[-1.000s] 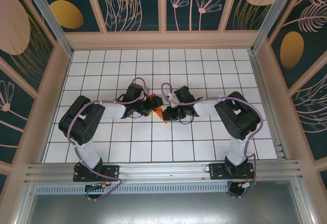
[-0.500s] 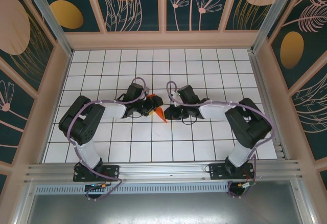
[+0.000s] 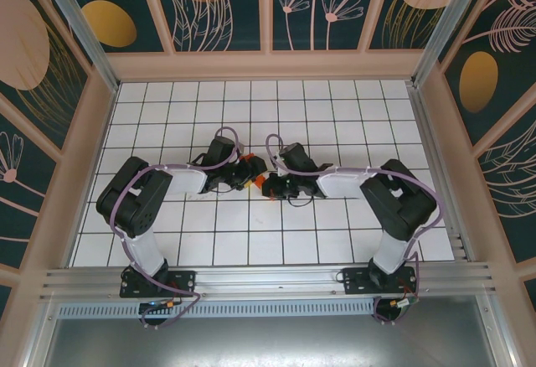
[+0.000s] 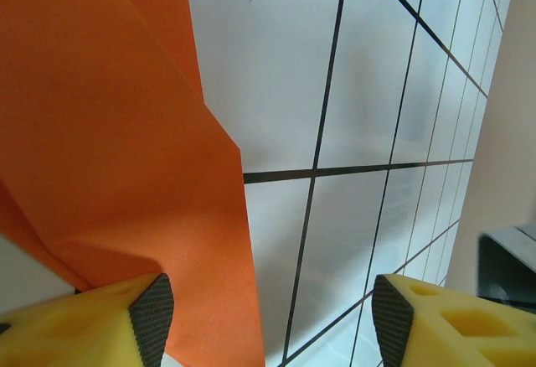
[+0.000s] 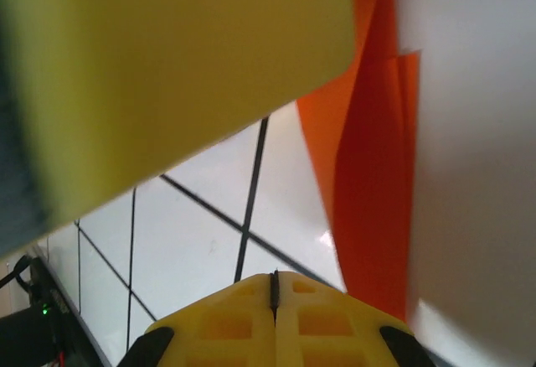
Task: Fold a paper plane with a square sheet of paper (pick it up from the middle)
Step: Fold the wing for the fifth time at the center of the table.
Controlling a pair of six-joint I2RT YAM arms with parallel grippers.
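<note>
Top external view has the two arms meeting nose to nose over the middle of the counter (image 3: 335, 116), with the orange paper (image 3: 259, 180) showing as a small patch between the left pincer (image 3: 248, 168) and the right pincer (image 3: 270, 184). A second ago a clear orange point stuck out below the two heads. Since then the right forearm has swung in towards the left, and its head now covers most of that point.

From the left wrist we see the paper (image 4: 109, 132) as a wide folded sheet with a layered edge, lying against one yellow pad (image 4: 126, 317). The left pincer (image 4: 270, 321) stands wide apart, with bare grid tiles in the gap, so it brackets the paper and does not clamp it.

From the right wrist, the right pincer (image 5: 274, 287) is pressed fully together, and we see nothing caught in its seam. The paper (image 5: 368, 183) rises just beside it as a narrow strip of at least two layers. A blurred yellow block, which we take for a finger of the other arm, looms close above.

We judge that the closed right tip has come in to press or nudge a fold, not to take hold. The paper is neither flat nor yet a dart, so we place the task mid-fold. With neither pincer clamped on it, the sheet could slip or spring back.
</note>
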